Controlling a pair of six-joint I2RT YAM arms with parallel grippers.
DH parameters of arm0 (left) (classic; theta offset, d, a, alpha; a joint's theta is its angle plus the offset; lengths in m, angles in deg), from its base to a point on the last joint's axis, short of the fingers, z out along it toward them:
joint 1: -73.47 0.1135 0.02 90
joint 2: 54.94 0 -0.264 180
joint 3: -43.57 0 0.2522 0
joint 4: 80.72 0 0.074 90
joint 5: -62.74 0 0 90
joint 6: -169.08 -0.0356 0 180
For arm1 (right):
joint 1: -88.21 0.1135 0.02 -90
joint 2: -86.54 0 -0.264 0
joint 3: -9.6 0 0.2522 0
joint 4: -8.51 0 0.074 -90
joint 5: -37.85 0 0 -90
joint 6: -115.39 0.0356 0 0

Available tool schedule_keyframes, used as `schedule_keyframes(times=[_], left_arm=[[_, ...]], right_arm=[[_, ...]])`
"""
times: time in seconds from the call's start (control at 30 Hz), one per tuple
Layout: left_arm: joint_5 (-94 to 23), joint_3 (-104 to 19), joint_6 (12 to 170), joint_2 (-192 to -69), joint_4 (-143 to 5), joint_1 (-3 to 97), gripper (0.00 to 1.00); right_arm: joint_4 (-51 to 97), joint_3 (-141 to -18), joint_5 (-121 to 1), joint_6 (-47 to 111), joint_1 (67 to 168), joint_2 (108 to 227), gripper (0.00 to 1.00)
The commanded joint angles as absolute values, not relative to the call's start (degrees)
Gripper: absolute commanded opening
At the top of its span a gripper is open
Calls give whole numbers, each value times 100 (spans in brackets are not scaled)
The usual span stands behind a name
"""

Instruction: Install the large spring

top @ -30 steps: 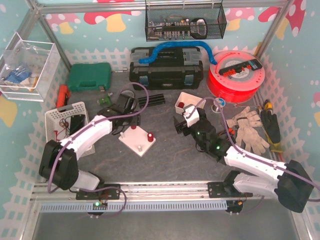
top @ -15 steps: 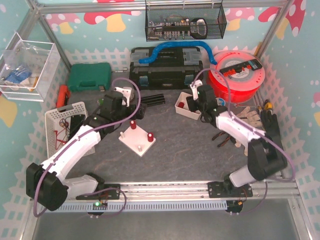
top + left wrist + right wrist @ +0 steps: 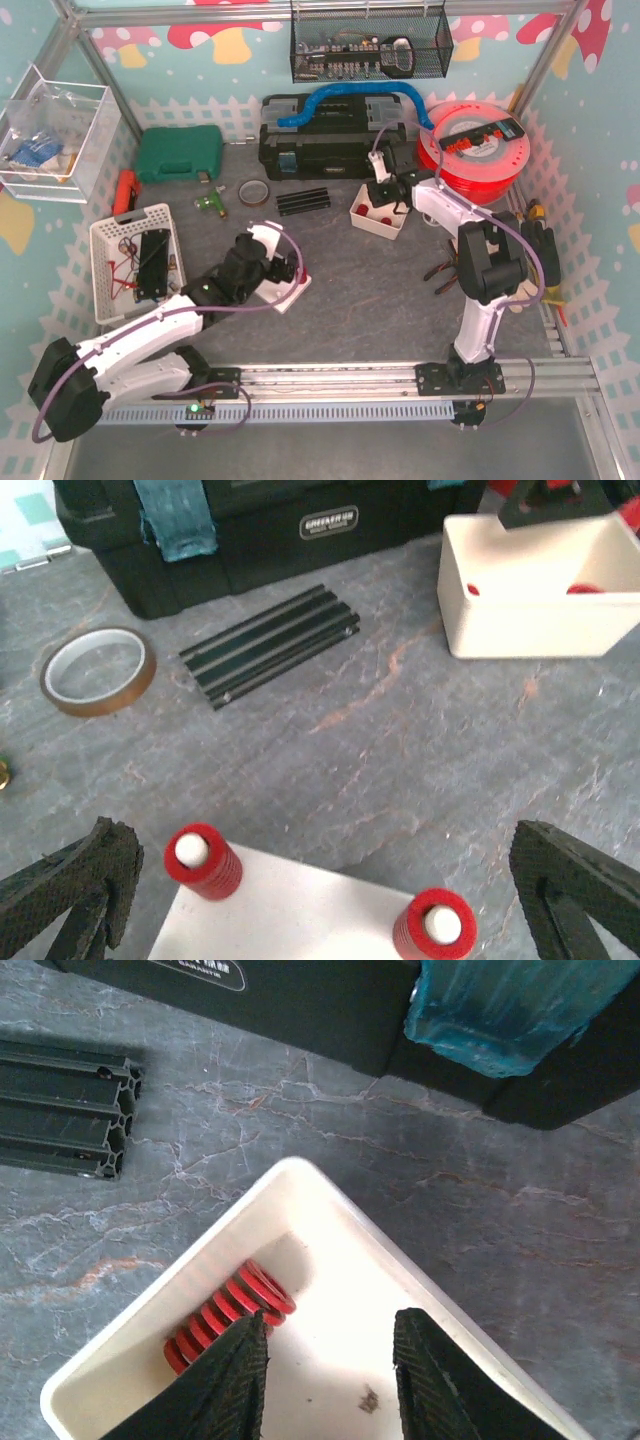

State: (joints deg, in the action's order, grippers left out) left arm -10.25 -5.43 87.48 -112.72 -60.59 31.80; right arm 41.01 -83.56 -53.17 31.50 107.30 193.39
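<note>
Short of the white bin (image 3: 520, 630), your left pincer (image 3: 320, 885) gapes wide over the peg plate (image 3: 300, 925). The right wrist view looks into the bin: the red spring (image 3: 228, 1315) lies just beside the narrowed, empty right pincer (image 3: 330, 1380). Beyond the bin, the toolbox (image 3: 250, 530) badge is cut off by that view's top edge.

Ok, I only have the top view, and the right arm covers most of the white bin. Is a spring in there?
Observer: Yes. The right wrist view shows one red spring lying along a wall of the white bin.
Operator: Does the right gripper have it?
Observer: No. Its jaws hang apart over the bin with nothing between them, and the spring lies partly under one finger.
Operator: And the pegs on the white plate?
Observer: The left wrist view shows two pegs, each standing inside a red coil.
</note>
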Motion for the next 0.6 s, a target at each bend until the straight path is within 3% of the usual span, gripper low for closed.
schedule_keyframes(times=[0.0, 0.23, 0.4, 0.57], left_arm=[[147, -381, 8554, -11318, -6403, 2786, 99], [-6, -1018, 8718, -11567, -6034, 2830, 99], [-331, -1430, 9072, -11412, -5715, 2830, 99], [-820, -1703, 9208, -11046, -5403, 2847, 99]], right_arm=[[5456, -9199, -5226, 3633, 10713, 19874, 39], [6458, -9906, -5085, 4216, 10694, 20142, 52], [6173, -9938, -4986, 5567, 10711, 20135, 55], [6957, -10439, -4362, 6868, 10720, 20188, 55]])
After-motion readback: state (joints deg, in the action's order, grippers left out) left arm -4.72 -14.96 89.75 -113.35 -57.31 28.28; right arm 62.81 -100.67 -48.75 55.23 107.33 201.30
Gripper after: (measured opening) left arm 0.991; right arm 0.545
